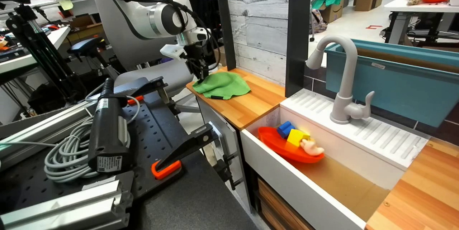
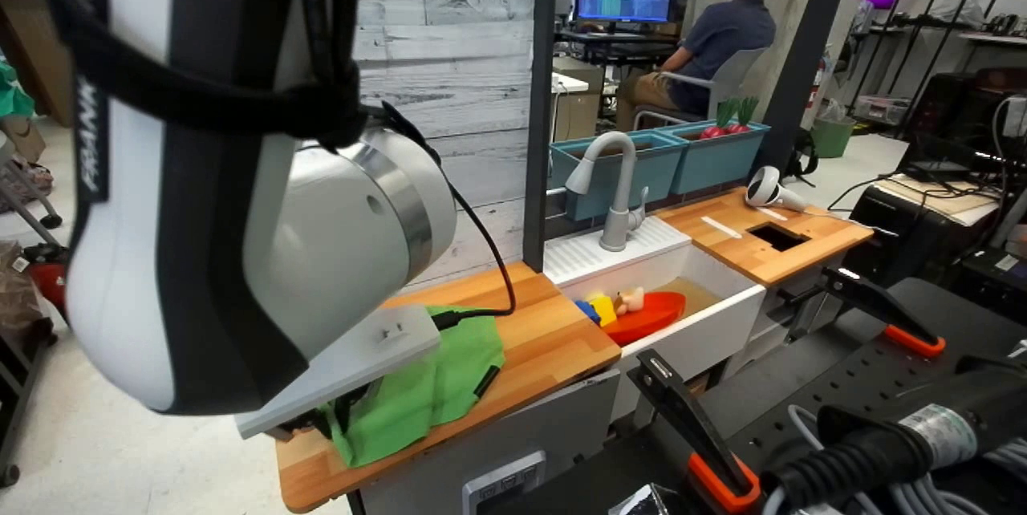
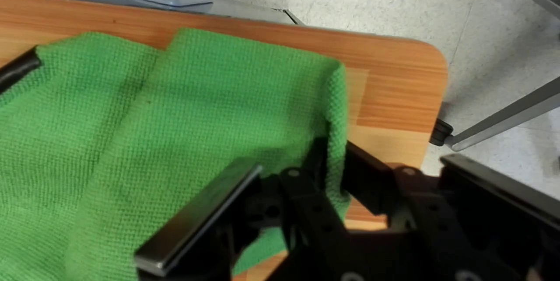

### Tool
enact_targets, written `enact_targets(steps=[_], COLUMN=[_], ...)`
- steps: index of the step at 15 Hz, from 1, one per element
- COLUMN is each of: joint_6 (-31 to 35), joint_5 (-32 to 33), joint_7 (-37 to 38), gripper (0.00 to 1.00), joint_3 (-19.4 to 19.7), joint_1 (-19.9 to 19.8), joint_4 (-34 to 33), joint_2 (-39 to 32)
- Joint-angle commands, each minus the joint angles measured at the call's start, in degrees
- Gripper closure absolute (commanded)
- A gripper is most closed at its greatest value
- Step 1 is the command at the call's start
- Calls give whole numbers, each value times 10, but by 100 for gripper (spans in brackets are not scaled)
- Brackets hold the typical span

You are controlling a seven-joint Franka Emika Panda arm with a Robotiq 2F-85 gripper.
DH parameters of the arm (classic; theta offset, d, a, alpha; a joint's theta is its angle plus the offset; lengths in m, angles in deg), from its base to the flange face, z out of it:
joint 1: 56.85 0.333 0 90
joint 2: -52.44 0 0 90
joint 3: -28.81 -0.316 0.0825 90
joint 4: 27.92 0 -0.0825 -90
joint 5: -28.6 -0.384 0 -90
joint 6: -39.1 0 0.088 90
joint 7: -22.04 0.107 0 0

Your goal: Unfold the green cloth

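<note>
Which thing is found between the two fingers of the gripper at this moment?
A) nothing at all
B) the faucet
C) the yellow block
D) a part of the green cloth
D: the wrist view shows a raised part of the cloth running between the fingers of the gripper, with one finger on each side of it.

A red dish [image 1: 287, 152] holding a yellow block [image 1: 297, 137] sits in the white sink [image 1: 294, 187].
</note>
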Motion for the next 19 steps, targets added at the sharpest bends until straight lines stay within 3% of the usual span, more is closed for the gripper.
enact_targets(steps=[1,4,8,15,16,19], joint_6=[-23,-21,8,59,35,43], joint_5=[0,-2,-3,-4,-3,-2], joint_7=[-12,-14,-14,-26,-8,-13], gripper=[54,33,3,0,0,0], joint_3=[-4,-6,-8,-18,-5,-7], joint_1=[-6,-9,-12,-20,-5,-9], joint_4=[-39,-35,18,181,102,156], joint_2=[-19,-11,34,167,107,150])
